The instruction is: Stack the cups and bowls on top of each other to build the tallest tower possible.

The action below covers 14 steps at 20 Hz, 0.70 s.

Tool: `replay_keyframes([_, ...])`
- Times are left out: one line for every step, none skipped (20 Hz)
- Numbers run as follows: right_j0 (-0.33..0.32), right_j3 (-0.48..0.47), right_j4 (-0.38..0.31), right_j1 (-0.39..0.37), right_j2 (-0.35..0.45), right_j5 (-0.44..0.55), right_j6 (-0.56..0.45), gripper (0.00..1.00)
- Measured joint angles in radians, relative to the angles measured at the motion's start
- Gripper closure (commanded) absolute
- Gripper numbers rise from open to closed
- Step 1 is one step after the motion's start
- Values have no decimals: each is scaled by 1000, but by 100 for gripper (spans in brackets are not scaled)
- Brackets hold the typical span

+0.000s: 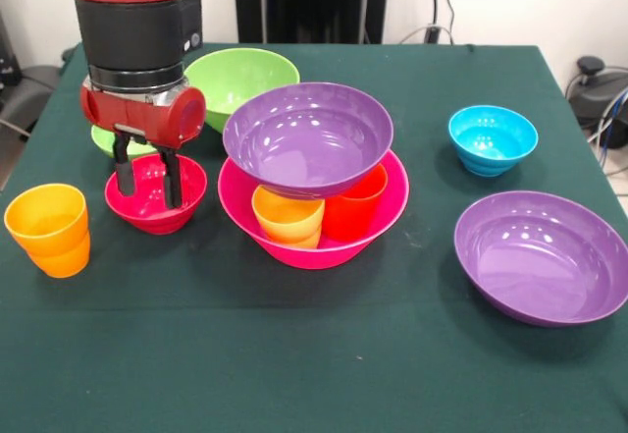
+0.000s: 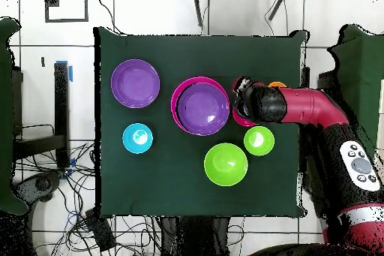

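Note:
The tower is a large hot-pink bowl (image 1: 312,242) (image 2: 175,103) holding a yellow-orange cup (image 1: 287,217) and a red-orange cup (image 1: 355,207), with a purple bowl (image 1: 309,138) (image 2: 202,108) resting on top of them. My gripper (image 1: 147,180) is open, with its fingers hovering above a red bowl (image 1: 155,207) left of the tower. One finger is near the bowl's left rim and one is above its inside. An orange cup (image 1: 49,229) (image 2: 277,85) stands at the front left.
A second purple bowl (image 1: 543,256) (image 2: 135,83) and a blue bowl (image 1: 493,138) (image 2: 137,138) sit at the right in the front view. A medium light-green bowl (image 1: 240,75) (image 2: 226,164) and a small light-green bowl (image 1: 106,140) (image 2: 259,140) stand behind my gripper.

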Motion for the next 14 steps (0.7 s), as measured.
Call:
replay_keyframes([4,-2,-3,-4,-2,0,0,0])
replay_keyframes([8,-5,-6,-10,-3,0,0,0])
replay_keyframes([15,-11,-10,-17,-5,0,0,0])
replay_keyframes([18,-15,-12,-18,-5,0,0,0])
replay_keyframes([21,-19,-14,-20,-6,0,0,0])
replay_keyframes([24,-23,-16,-22,-6,0,0,0])
replay_keyframes([30,-31,-19,-24,-10,0,0,0])
replay_keyframes([37,-39,-23,-27,-14,0,0,0])
replay_keyframes([43,-47,-27,-29,-19,0,0,0])
replay_keyframes([49,-56,-31,-31,-23,0,0,0])
replay_keyframes([52,-60,-31,-32,-27,0,0,0])
replay_keyframes([56,-65,-31,-33,-32,0,0,0])
replay_keyframes([59,-70,-31,-34,-37,0,0,0])
replay_keyframes([62,-72,-32,-34,-42,0,0,0])
